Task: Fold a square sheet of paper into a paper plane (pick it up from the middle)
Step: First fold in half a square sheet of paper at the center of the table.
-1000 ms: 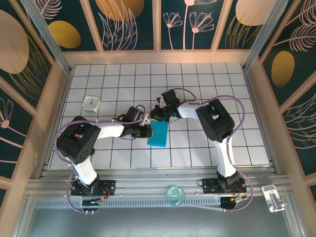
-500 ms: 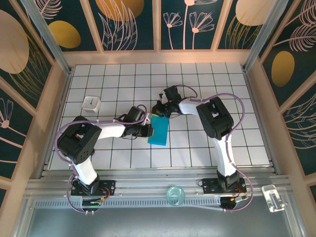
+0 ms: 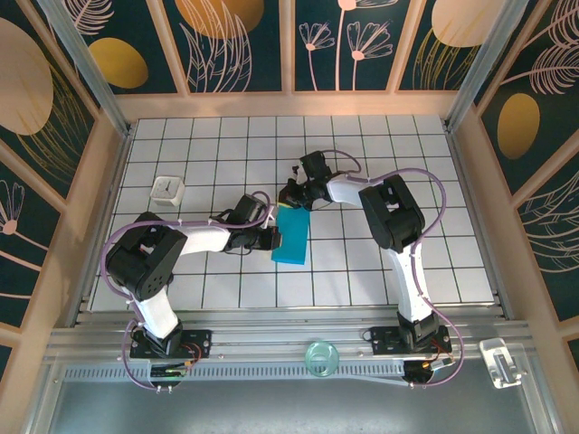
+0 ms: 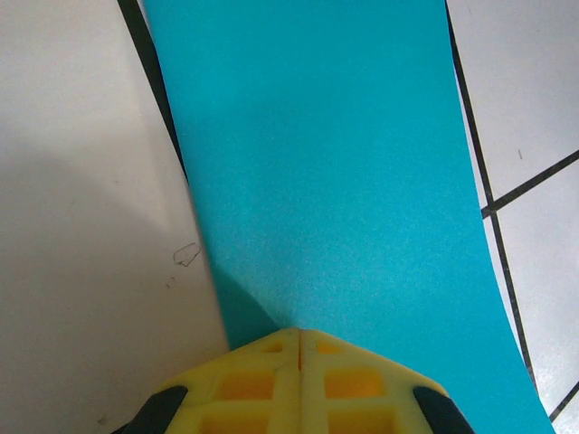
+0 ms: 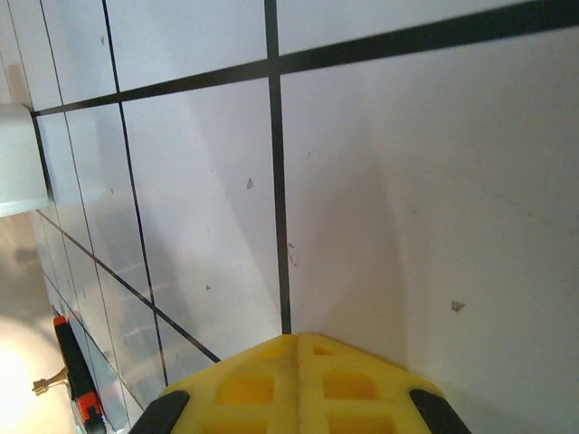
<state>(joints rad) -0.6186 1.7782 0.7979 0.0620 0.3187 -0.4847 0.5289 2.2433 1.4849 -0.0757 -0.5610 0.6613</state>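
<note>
The teal paper sheet (image 3: 293, 240) lies flat in the middle of the top view, folded into a tall strip; the left fingers (image 4: 288, 354) are pressed together, their yellow tips resting on it; the right fingers (image 5: 282, 357) are pressed together too, over bare white bench (image 3: 362, 271) tile, pinching nothing; the paper is thin and smooth, the tiles shiny; a sideways push could slide or crumple it, so the fold goes crooked.

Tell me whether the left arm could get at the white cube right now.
Probably yes: the cube sits in the open beside that arm, though the shut left gripper rests on the paper.
</note>
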